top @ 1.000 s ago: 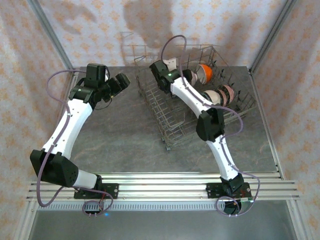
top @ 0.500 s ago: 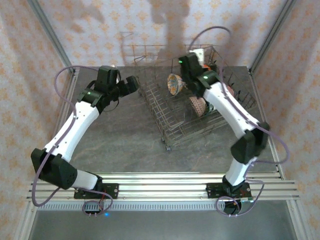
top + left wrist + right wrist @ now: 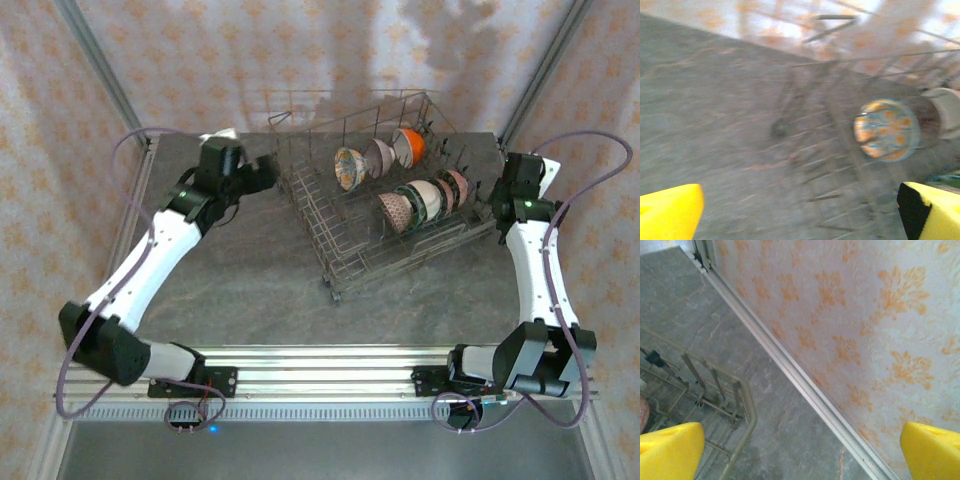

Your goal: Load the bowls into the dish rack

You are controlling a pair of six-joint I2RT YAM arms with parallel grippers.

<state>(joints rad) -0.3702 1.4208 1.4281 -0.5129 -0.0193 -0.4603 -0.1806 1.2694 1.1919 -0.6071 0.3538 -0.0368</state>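
Flanking dish rack (image 3: 340, 255) edges, left pincer (image 3: 264, 172), right pincer (image 3: 800, 452), both agape

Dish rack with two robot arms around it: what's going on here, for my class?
Two robot arms are loading bowls into a wire dish rack. Several bowls stand on edge inside it, in two rows. Right now nothing is held: the left arm is at the rack's left side, the right arm at its right end, both with jaws open.
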